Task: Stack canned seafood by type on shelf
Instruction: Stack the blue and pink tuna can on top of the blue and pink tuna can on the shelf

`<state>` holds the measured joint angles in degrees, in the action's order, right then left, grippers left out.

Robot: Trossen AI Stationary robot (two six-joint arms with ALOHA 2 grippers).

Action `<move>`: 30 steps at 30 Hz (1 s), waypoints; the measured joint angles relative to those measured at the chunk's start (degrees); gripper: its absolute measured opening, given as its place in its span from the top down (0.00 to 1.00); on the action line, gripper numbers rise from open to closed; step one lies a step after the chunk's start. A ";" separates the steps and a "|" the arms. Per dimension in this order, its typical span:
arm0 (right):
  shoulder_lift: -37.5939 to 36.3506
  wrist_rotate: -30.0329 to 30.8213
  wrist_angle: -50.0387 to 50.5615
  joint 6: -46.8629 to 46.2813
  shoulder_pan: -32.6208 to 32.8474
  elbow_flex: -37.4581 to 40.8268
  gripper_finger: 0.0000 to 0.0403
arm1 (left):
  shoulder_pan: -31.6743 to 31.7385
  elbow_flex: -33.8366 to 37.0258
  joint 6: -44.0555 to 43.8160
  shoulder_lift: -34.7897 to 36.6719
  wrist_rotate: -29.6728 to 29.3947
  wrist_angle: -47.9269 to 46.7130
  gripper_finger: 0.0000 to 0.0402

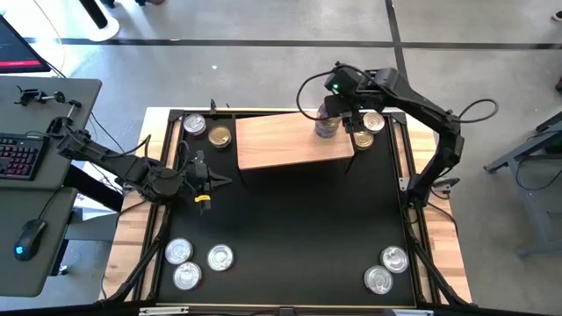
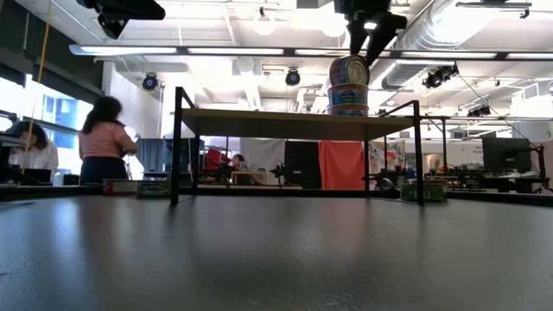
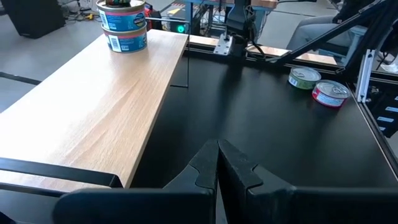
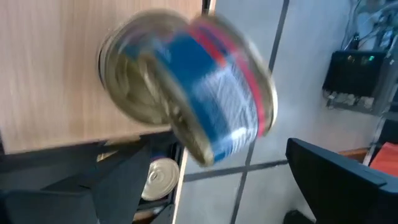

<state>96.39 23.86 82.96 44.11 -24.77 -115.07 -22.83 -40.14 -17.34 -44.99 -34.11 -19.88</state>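
The shelf (image 1: 294, 140) is a light wooden board on thin black legs at the far side of the black mat. Three blue-labelled tins are stacked near its right end. The lower two stand flat. The top tin (image 2: 348, 71) is above them, and looks tilted and blurred in the right wrist view (image 4: 211, 106). My right gripper (image 1: 329, 110) hangs open just above this stack (image 2: 367, 39). My left gripper (image 1: 213, 181) is shut and waits over the mat, left of the shelf's near edge (image 3: 217, 146). My right gripper (image 4: 214, 152) is open, pointing down over the top tin, one finger on each side of it. I cannot tell whether a fingertip touches the tin's lid (image 2: 359, 59).
Loose tins lie on the mat. Two (image 1: 194, 125) (image 1: 220, 137) are at the far left and two (image 1: 373, 121) (image 1: 363, 139) by the shelf's right end. Three (image 1: 187, 276) are at the near left and two (image 1: 394, 258) at the near right. A desk with a keyboard (image 1: 22, 154) stands left of the table.
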 joint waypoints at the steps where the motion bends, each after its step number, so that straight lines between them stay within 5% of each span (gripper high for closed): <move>1: 0.06 0.00 -0.28 0.65 0.02 -0.02 0.10 | 0.00 0.00 0.00 0.00 -0.02 0.00 1.00; 25: 3.57 -3.45 -2.53 8.44 -0.74 -0.02 0.10 | 0.00 0.00 1.13 0.00 0.02 -0.04 1.00; 30: 3.57 -2.97 -1.66 8.46 -0.74 -0.02 0.17 | 0.00 0.00 1.14 0.00 0.04 -0.04 1.00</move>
<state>99.96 20.88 81.31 52.58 -25.52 -115.09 -22.83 -40.14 -16.21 -44.99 -34.06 -19.92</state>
